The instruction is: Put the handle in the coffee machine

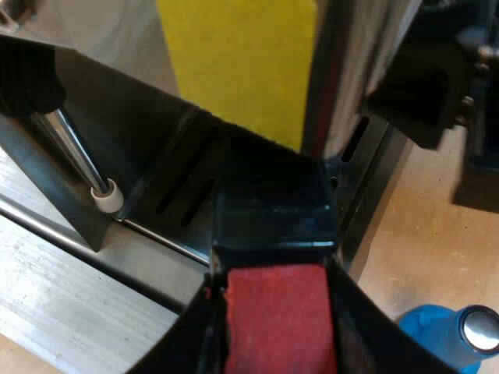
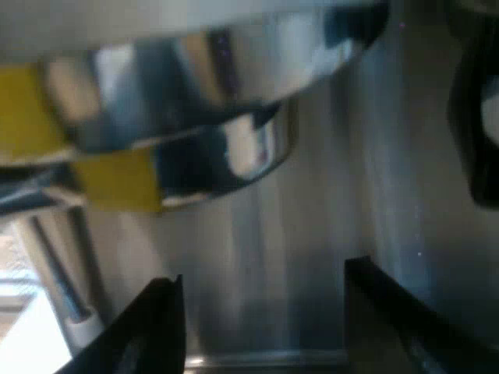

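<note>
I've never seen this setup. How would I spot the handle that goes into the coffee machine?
Start at the shiny coffee machine and its slotted drip tray. By the tray, the left claw grips a dark handle. Its red end, unlike the blue tamper nearby, marks it.

Dim, glare on espresso machine [image 2: 234,148]

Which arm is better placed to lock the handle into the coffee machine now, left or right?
Left. The left gripper is shut on the handle by its red end, and the handle points at the espresso machine. The right gripper is open, holding nothing, at the machine's front.
</note>
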`<state>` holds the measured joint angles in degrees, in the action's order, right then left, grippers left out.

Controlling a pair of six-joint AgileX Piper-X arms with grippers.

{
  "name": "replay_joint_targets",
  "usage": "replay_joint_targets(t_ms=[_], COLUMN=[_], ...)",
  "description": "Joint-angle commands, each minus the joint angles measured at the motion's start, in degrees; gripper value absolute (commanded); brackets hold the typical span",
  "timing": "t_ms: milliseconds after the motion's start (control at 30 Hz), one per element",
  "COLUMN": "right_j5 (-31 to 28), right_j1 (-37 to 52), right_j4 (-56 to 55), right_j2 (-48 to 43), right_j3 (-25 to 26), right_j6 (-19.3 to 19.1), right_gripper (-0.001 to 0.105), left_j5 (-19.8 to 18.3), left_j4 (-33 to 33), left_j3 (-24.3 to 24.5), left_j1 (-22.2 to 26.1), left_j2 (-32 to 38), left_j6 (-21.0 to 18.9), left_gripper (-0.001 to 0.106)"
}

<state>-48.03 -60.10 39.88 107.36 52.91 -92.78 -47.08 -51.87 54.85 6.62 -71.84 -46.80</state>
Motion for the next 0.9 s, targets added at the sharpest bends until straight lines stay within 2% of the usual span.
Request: replay_joint_targets(t_ms=[33, 233, 367, 500, 533, 633, 700, 833, 900], right_j5=[0.5, -2.1, -3.3, -3.3, -3.3, -3.3, -3.3, -3.2, -3.2], right_j1=[0.1, 0.1, 0.3, 0.4, 0.6, 0.9, 1.1, 1.6, 1.5], right_j4=[2.0, 4.7, 10.6, 12.1, 12.2, 12.8, 13.6, 17.3, 17.9], right_j2=[1.3, 5.2, 7.1, 7.5, 7.5, 7.5, 7.5, 7.5, 7.5], right_j3=[1.4, 4.3, 4.4, 4.6, 5.0, 5.8, 6.2, 6.3, 6.3], right_j6=[-2.7, -5.0, -5.1, -6.2, -8.7, -11.1, -12.1, -14.3, -14.7], right_gripper=[0.048, 0.048, 0.048, 0.048, 0.048, 0.048, 0.045, 0.028, 0.024], left_j5=[-11.3, -11.3, -11.3, -11.3, -11.3, -11.3, -11.3, -11.3, -11.3], left_j4=[2.8, 2.8, 2.8, 2.8, 2.8, 2.8, 2.8, 2.8, 2.8], left_j3=[2.1, 2.1, 2.1, 2.1, 2.1, 2.1, 2.1, 2.1, 2.1], left_j1=[0.1, 0.1, 0.1, 0.1, 0.1, 0.1, 0.1, 0.1, 0.1], left_j2=[1.8, 1.8, 1.8, 1.8, 1.8, 1.8, 1.8, 1.8, 1.8], left_j6=[0.4, 0.4, 0.3, 0.3, 0.3, 0.3, 0.3, 0.3, 0.3], left_gripper=[0.000, 0.000, 0.000, 0.000, 0.000, 0.000, 0.000, 0.000, 0.000])
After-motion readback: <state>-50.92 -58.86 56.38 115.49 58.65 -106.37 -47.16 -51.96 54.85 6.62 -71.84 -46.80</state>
